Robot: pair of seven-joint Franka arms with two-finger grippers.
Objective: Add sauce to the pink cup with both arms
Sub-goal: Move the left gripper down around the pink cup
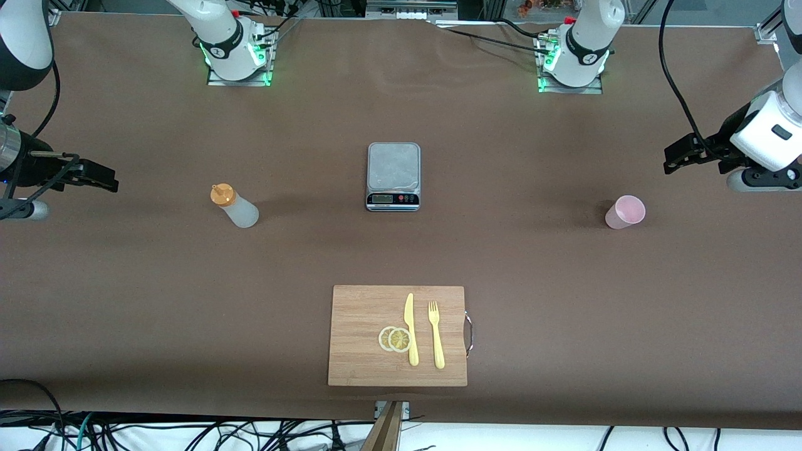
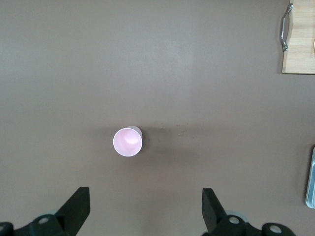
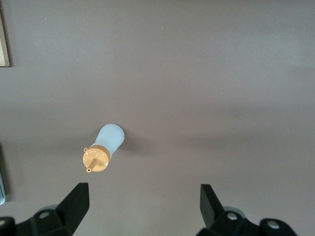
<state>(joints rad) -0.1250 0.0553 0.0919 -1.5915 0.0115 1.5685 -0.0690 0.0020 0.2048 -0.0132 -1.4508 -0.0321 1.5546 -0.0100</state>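
The scale is sitting at the middle of the brown table, and taking it as the centre of a clock face in the front view, the sauce bottle is standing upright at about nine o'clock, toward the right arm's end of the table, its orange nozzle cap on top. The pink cup is standing upright at about three o'clock, toward the left arm's end, well apart from the scale and the bottle. At six o'clock, nearer to the front camera, a wooden cutting board is lying flat, carrying two lemon slices, a yellow knife and a yellow fork side by side, the slices touching the knife. The right gripper is hovering over the table's edge region out past the bottle at nine o'clock, its fingers spread wide and released, gripping nothing; in the right wrist view the bottle is showing below it, between the spread fingers but well clear of them. The left gripper is hanging over the table at about two o'clock from the cup, its fingers likewise parted and empty, with the cup sitting beneath in the left wrist view, untouched.
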